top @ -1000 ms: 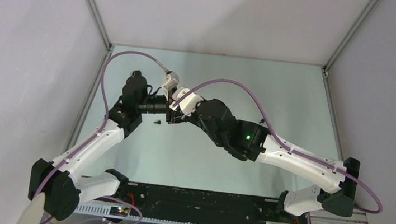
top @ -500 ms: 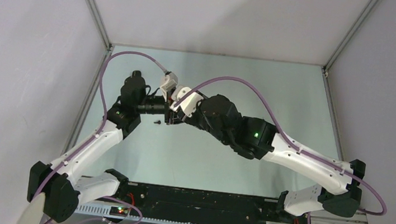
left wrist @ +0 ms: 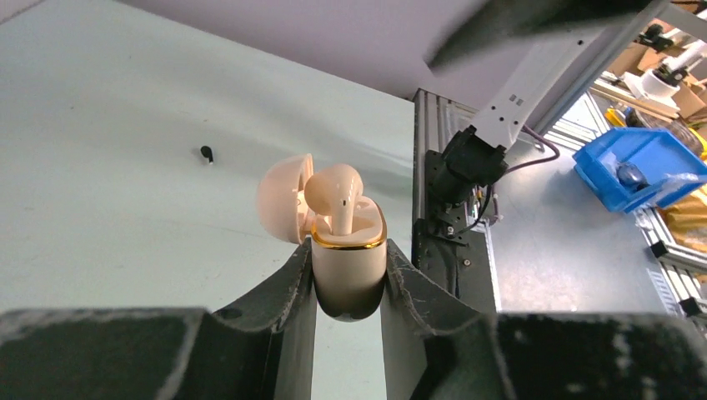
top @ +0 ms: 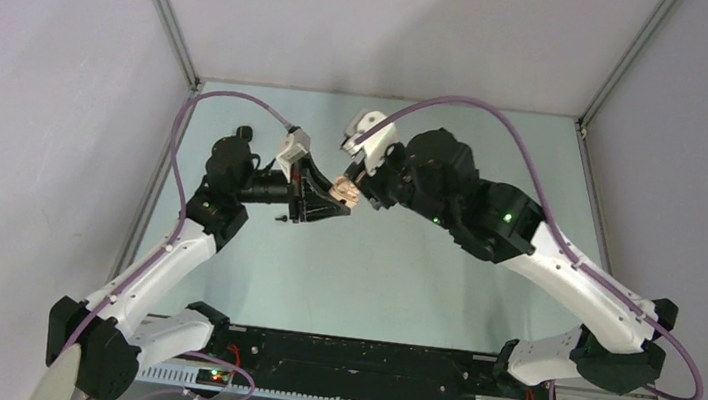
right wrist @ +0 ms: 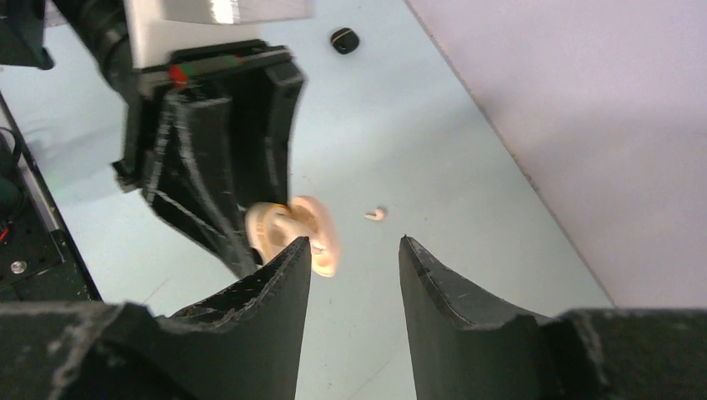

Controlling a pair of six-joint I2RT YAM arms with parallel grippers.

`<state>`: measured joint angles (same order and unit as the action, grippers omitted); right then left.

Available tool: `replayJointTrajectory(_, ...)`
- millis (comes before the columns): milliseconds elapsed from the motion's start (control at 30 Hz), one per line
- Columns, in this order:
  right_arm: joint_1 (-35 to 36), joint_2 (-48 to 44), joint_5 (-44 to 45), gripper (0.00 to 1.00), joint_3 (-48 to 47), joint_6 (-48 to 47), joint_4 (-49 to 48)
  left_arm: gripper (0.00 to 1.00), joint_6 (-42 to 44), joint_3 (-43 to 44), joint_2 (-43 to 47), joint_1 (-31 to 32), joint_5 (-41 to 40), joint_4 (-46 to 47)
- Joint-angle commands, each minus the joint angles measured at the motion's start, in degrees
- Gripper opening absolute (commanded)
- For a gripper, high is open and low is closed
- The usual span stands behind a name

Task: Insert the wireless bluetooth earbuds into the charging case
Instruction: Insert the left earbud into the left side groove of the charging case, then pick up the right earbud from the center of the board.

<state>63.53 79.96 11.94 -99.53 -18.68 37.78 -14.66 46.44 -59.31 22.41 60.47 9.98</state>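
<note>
- The charging case (left wrist: 348, 283): pale peach-cream shell and lid, with a gold band at the rim.
- The seated earbud (left wrist: 333, 193): cream, matching the case, no markings seen.
- The left claw (left wrist: 348, 254) and right claw (right wrist: 354, 250): matte black, with a rough layered texture.
- The counter (left wrist: 100, 125): plain pale mint green.
- The black earbud (left wrist: 207, 153), upper left of the left wrist view: solid black.
- The whitish earbud (right wrist: 375, 215), centre of the right wrist view: off-white.
- The cables (top: 481, 109): purple.
- The bin (left wrist: 600, 167), upper right: bright blue.
</note>
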Motion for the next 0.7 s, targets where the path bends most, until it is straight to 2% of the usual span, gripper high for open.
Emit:
replayJointTrajectory(0,-2.9,-3.5,-3.1,0.48,-1.6,1.4,0.5,0.01,-5.8,-2.7,2.5,-0.4,5.2,11.0)
replayJointTrajectory(133,-2.9,-4.9,-2.5,0.48,2.0,-1.4,-1.7,0.02,-15.6,-7.3,3.6,-0.5,9.7,31.1)
replayJointTrajectory(200,-2.4,-5.3,-3.6,0.49,3.5,-2.9,-1.5,0.03,-19.9,-8.9,4.1,-0.5,10.8,36.7)
replayJointTrajectory(467,0.6,-4.5,-8.5,0.49,2.4,-5.6,2.5,0.03,-22.4,-11.2,5.5,-0.8,11.8,43.1)
replayJointTrajectory(667,2.2,-3.9,-9.2,0.49,1.5,-5.9,3.9,0.03,-22.0,-11.6,5.7,-0.9,11.8,42.5)
